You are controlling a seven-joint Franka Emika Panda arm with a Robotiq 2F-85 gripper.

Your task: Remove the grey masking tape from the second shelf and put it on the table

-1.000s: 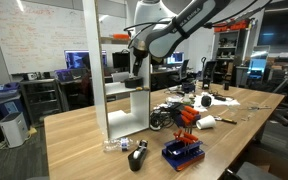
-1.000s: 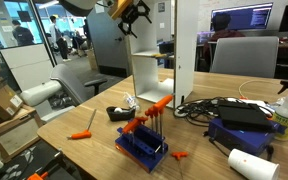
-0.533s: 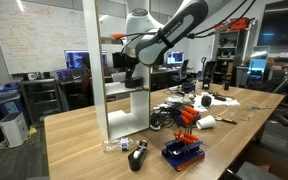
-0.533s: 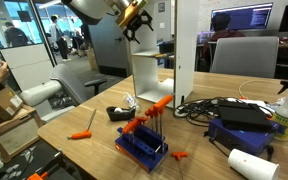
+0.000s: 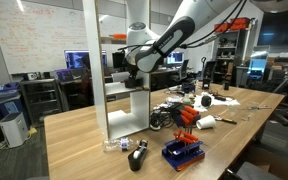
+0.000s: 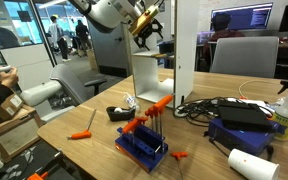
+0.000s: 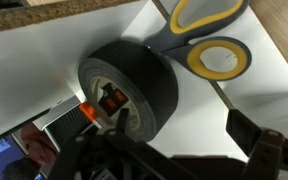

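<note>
exterior view: arm reaching into tall white rack (image 5: pixel 101 70), hand (image 5: pixel 134 78) low over second shelf (image 5: pixel 119 90). grey masking tape not made out here, too small or hidden behind hand. cluttered bench (image 5: pixel 84 130) well below.

exterior view from the other side: hand (image 6: pixel 149 22) at rack's open front, above second shelf (image 6: pixel 152 52). tape not visible here either. bench (image 6: pixel 89 120) below, tools on it.

wrist view: grey masking tape (image 7: pixel 134 85) plain to see, lying flat on second shelf (image 7: pixel 239 105), hollow centre facing camera. yellow-handled scissors (image 7: pixel 212 40) just beside it, apparently touching. hand (image 7: pixel 184 150) spread, two dark fingers (image 7: pixel 259 145) apart at bottom of view, one close under the roll, nothing pinched between them.

progress, as judged: approach about done, grasp not yet made. left to do: line up on roll, close on it without catching scissors, lift clear of shelf, carry out of rack, set down on bench. early stage, most of task ahead.
</note>
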